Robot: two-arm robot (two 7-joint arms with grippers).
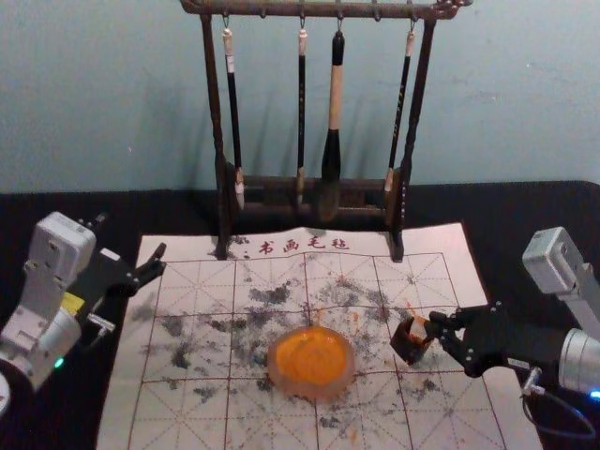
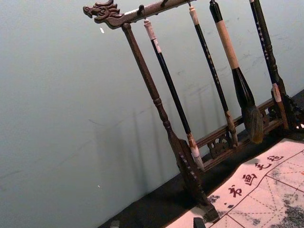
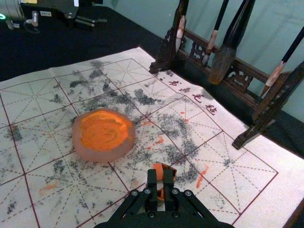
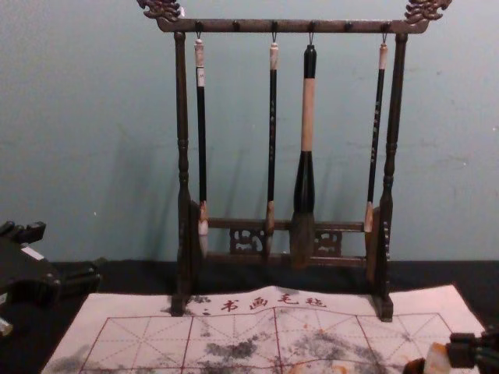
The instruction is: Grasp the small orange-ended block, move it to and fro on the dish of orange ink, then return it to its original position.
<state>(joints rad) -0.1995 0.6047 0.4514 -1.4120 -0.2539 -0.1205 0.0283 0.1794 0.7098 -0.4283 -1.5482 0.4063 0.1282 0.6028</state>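
One block gripped by right claw, right of ink dish

Right claw reaches in from the right over the writing mat. Jaws drawn in, pale orange-marked block pinched between the tips. Block is lifted. Small dark piece with orange smears sits right up against block; can't tell if they touch. Dish is to the left, apart from block, holding orange ink; stretch of mat between them, with grey smudges and orange marks. Orange streaks also on mat near the claw.

Left claw is parked at the left, by the mat's far left part, jaws spread apart, nothing held.

Behind: dark wooden rack, feet at mat's far edge, beyond both dish and block. Four brushes hang from it, one much thicker. Printed characters run along mat's far side. Black cloth around mat, plain wall behind rack. Cable loops below the right claw's arm.
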